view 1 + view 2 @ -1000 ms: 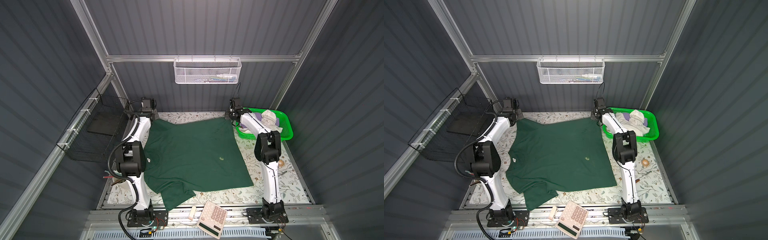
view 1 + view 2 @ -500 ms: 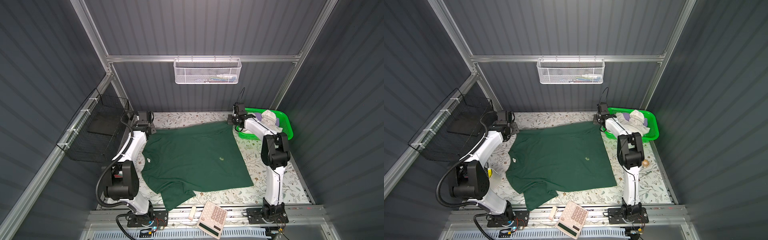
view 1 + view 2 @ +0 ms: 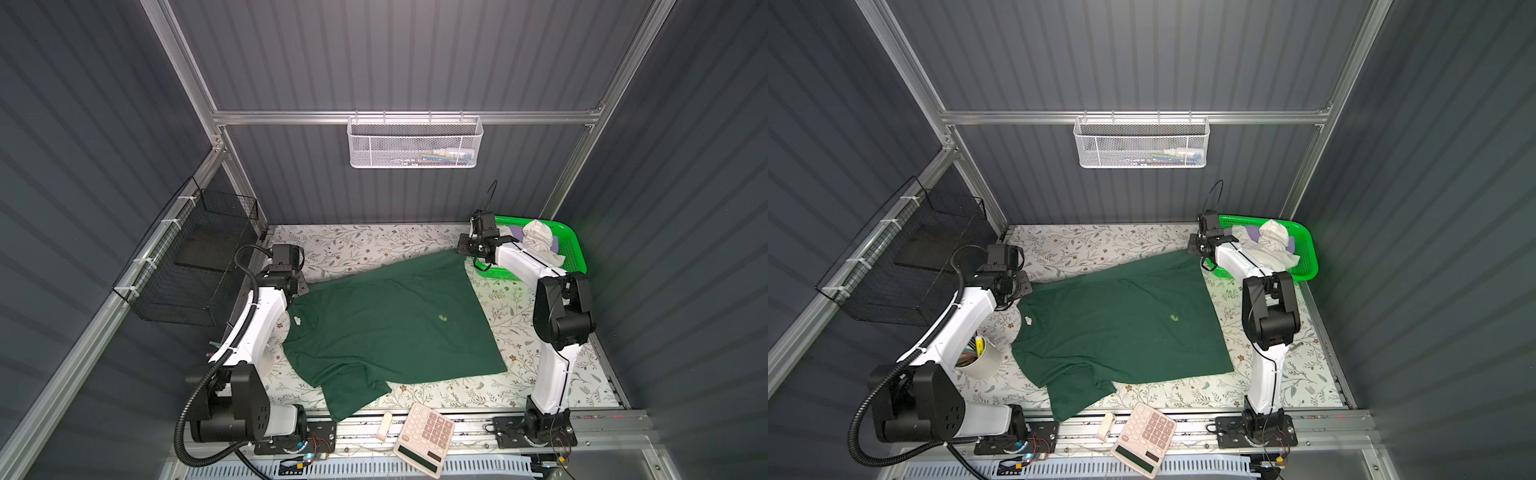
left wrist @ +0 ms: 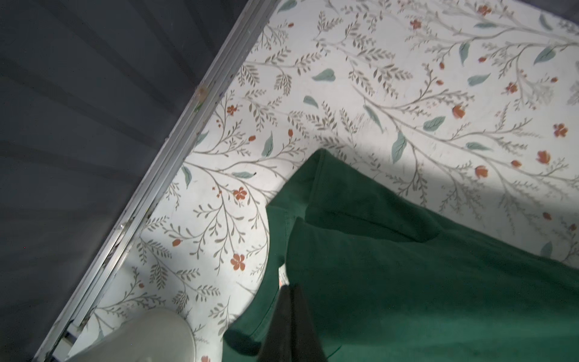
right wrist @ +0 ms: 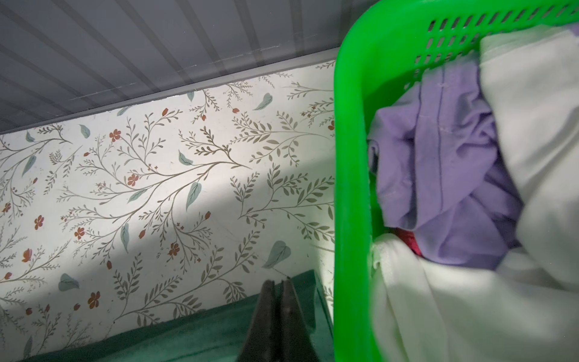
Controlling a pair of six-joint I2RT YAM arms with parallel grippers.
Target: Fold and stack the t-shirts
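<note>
A large dark green t-shirt (image 3: 386, 324) (image 3: 1117, 328) lies spread on the floral table, with its white neck label (image 3: 297, 320) at the left and a small pale mark (image 3: 442, 318) near the middle. My left gripper (image 3: 301, 286) (image 4: 289, 286) is shut on its far left corner. My right gripper (image 3: 461, 249) (image 5: 278, 282) is shut on its far right corner, beside the basket. A white t-shirt (image 3: 540, 243) (image 5: 532, 125) and a lavender t-shirt (image 5: 445, 175) sit crumpled in the bright green basket (image 3: 575, 257) (image 5: 351, 156).
A calculator (image 3: 424, 436) and a small white object (image 3: 385, 424) lie on the front rail. A white cup (image 3: 980, 361) holding pens stands under the left arm. A black wire basket (image 3: 195, 266) hangs on the left wall and a white mesh basket (image 3: 413, 143) on the back wall.
Both grippers have come forward from the back wall, dragging the green shirt's far edge with them. The left one came further, so that edge now slants.
</note>
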